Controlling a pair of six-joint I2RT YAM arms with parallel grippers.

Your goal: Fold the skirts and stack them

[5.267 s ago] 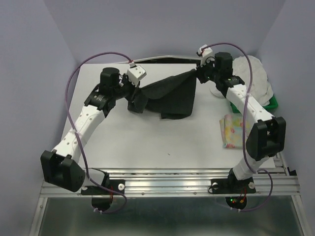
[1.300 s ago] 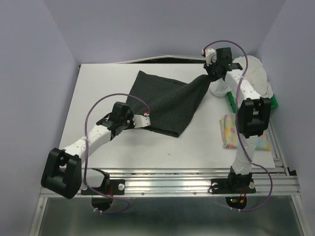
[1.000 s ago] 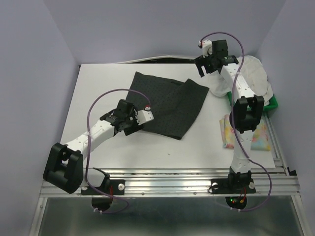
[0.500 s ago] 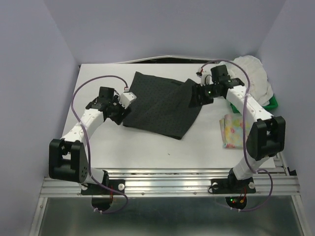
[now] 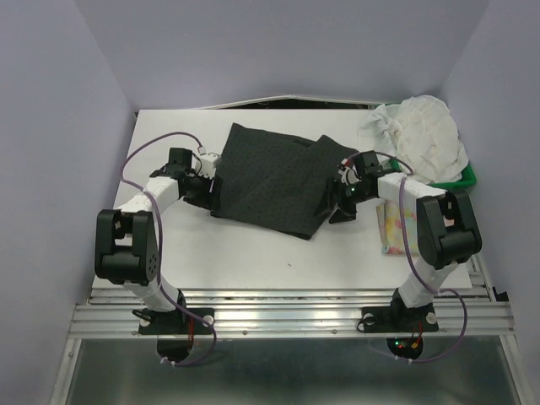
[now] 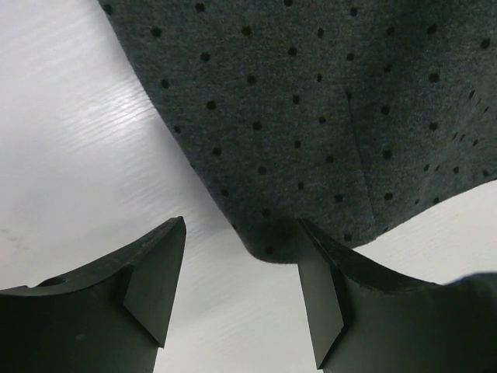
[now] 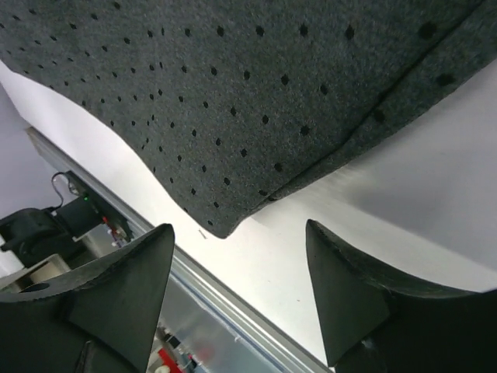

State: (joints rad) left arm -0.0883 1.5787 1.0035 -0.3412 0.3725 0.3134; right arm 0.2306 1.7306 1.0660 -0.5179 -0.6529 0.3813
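The job looks about a third done. The floral skirt (image 5: 395, 226) lies as a small folded packet by the right edge of the counter (image 5: 253, 253). The dark skirt (image 5: 274, 181) is spread flat across the middle toward the far edge and is not yet folded. The white skirt (image 5: 426, 135) sits bunched in the far right corner over the green tray (image 5: 468, 175), so two folds and the stacking remain. The overhead view alone shows all three garments, with the left gripper (image 5: 209, 184) at the dark skirt's left side and the right gripper (image 5: 342, 202) at its right. Only the wrist views settle the jaws: on both arms they stand apart, holding nothing, with a corner of dotted hem lying between the fingertips, low to the counter.
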